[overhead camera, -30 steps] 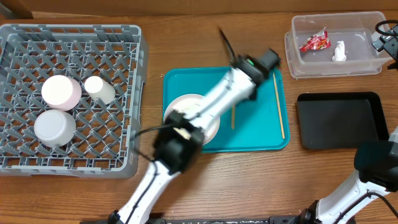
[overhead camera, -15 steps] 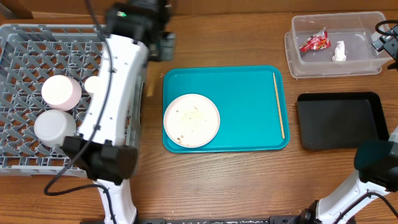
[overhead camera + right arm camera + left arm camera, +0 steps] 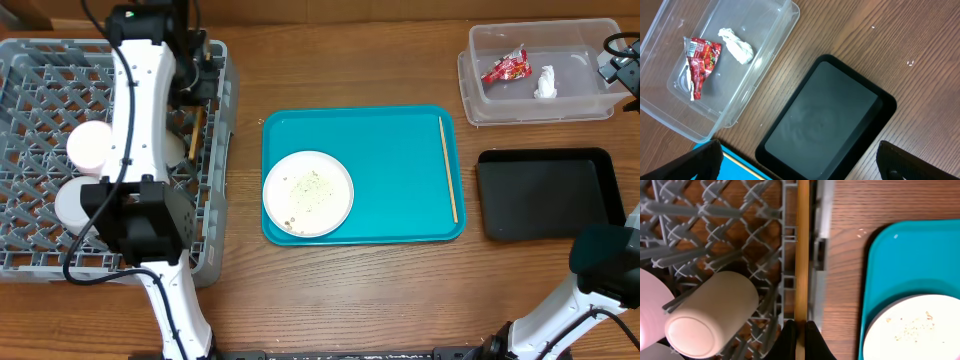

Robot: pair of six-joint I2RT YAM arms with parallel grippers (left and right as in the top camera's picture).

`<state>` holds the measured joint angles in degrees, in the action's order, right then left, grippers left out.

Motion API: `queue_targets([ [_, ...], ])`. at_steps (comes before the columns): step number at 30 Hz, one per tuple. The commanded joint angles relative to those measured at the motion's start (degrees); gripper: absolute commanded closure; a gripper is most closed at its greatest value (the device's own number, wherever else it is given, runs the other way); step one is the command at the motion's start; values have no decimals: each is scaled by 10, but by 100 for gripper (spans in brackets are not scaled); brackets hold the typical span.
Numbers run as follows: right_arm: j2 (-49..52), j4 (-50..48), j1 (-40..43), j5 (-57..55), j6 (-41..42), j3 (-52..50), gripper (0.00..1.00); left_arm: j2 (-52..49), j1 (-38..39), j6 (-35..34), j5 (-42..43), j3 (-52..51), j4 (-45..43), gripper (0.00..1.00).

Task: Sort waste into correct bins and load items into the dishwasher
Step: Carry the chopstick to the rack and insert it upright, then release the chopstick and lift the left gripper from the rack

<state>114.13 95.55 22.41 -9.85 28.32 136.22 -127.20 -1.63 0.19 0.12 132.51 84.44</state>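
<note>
Clamping one chopstick at the rack wall, the left claw was mid-load, right claw apart; wrapper and tissue sat in the tub, scrap-flecked plate and second chopstick waited on the teal tray.

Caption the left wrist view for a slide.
Left fingers pinch a chopstick along the rack wall; a cup lies inside, plate on teal tray.

Cannot see most of the cup overhead, covered by the left arm. Shows only blurred dark tips of the right pincer at the frame's lower corners. Crops plate and chopstick at left wrist view's edges.
</note>
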Motion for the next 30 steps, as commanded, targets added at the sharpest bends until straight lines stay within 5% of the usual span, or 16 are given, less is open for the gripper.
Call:
queue_targets([
  [1, -14, -3, 0, -4, 2, 14, 0, -17, -11, -1, 23, -2, 0, 96],
  [25, -14, -3, 0, -4, 2, 14, 0, -36, -14, 20, 46, -2, -7, 96],
  [30, -14, -5, 0, -4, 2, 14, 0, -36, -14, 20, 39, -2, -7, 75],
])
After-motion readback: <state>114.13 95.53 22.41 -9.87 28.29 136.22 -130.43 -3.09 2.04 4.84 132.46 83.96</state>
